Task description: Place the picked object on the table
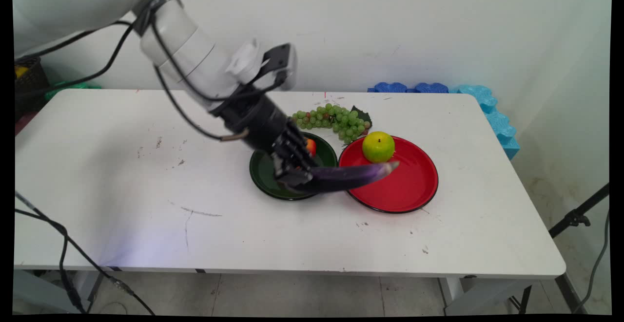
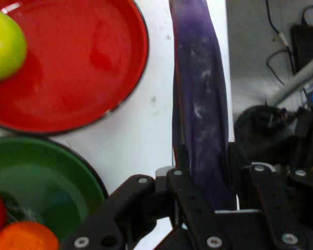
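Observation:
My gripper (image 1: 297,176) is shut on a long purple eggplant (image 1: 353,174), holding it by its thick end above the table. The eggplant reaches right, its tip over the red plate (image 1: 409,190). In the hand view the eggplant (image 2: 203,109) runs up between the fingers (image 2: 185,200), with the red plate (image 2: 94,67) to its left. A green apple (image 1: 378,147) sits at the back of the red plate. Beneath the gripper lies a dark green plate (image 1: 263,171) with a small red-orange fruit (image 1: 310,146) on it.
A bunch of green grapes (image 1: 334,119) lies on the table behind the two plates. Blue foam pieces (image 1: 487,105) stand at the back right corner. Black cables hang off the table's left front edge.

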You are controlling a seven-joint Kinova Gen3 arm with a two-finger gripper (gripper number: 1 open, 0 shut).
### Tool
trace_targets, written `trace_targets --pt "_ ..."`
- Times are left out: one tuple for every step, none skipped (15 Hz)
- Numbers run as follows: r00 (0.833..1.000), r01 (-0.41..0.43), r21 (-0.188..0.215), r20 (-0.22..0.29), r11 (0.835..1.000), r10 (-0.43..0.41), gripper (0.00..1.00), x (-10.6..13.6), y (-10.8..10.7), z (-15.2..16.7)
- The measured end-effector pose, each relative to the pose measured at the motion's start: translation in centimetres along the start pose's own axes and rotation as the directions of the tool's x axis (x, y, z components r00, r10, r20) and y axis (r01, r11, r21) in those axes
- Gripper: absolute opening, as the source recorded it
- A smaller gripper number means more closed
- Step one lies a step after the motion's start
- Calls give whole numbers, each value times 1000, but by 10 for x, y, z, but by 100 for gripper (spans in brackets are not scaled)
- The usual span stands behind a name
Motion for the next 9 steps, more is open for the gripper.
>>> trace_targets --pt "1000 1 -5 11 1000 0 0 -8 4 4" --pt "1000 1 -9 22 1000 -1 0 -16 7 9" --pt "1000 3 -12 30 1000 -3 0 -23 9 14" --pt "999 4 -16 39 1000 -4 0 -29 11 20" --pt "999 5 -19 47 1000 -4 0 -35 13 28" --pt "999 5 -19 53 1000 -4 0 -39 14 33" --pt "998 5 -20 59 1000 -3 0 -43 14 39" --pt "998 3 -20 66 1000 -2 0 -47 14 46" --pt "997 1 -19 72 1000 0 0 -51 13 52"
